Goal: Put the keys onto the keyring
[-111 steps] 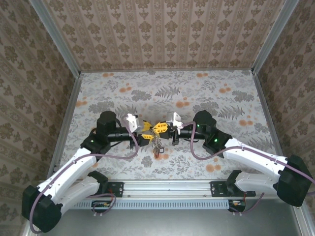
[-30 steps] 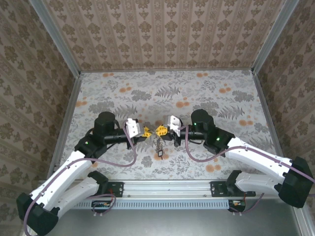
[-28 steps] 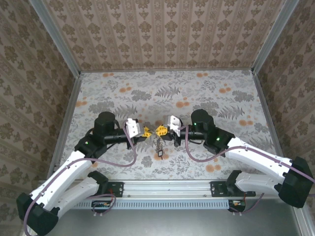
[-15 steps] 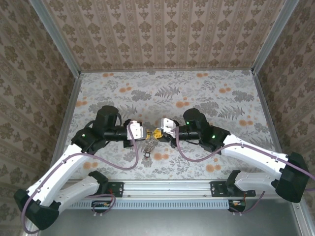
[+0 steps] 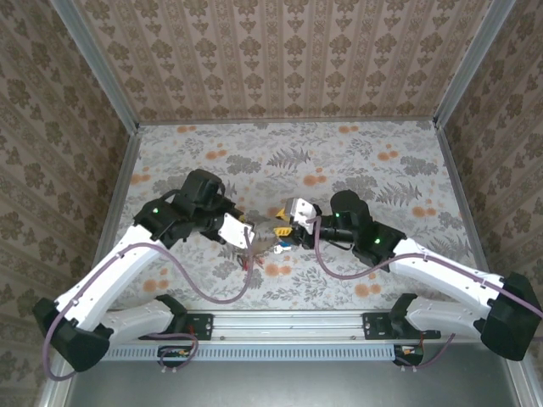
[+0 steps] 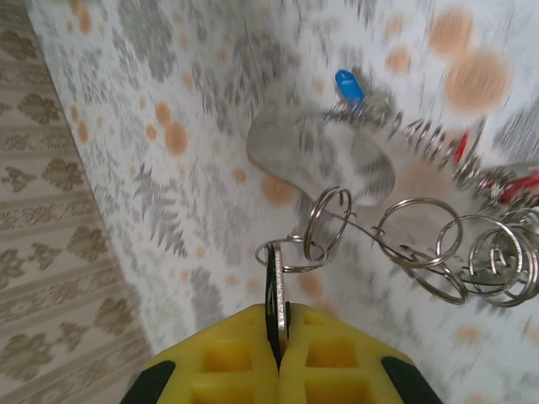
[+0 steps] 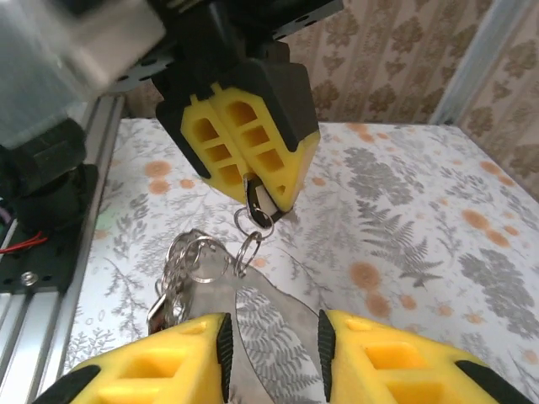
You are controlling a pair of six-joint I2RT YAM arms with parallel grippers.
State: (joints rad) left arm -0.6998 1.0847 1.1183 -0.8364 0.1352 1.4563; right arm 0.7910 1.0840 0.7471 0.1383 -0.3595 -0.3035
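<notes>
My left gripper (image 5: 246,238) (image 6: 280,324) is shut on a flat black key (image 6: 276,278) (image 7: 263,206), which stands on edge between the yellow pads. A small split ring links that key to the thin wire keyring (image 6: 370,235) (image 7: 287,300) (image 5: 265,232). A bunch of small rings (image 7: 181,261) hangs from the wire, with a red key (image 6: 518,183) among them. A blue key (image 6: 347,84) shows beyond. My right gripper (image 5: 285,230) (image 7: 274,337) faces the left one. Its fingers stand apart with the wire loop loose between the pads, held in the air.
Both grippers meet high over the floral tablecloth (image 5: 339,161) near the middle. The aluminium rail (image 5: 288,322) (image 7: 46,252) runs along the near edge. Patterned walls (image 5: 280,59) close in the back and sides.
The left arm has turned its gripper to point down and right. The right gripper has drawn back slightly to the right. The bunch now hangs lower left.
</notes>
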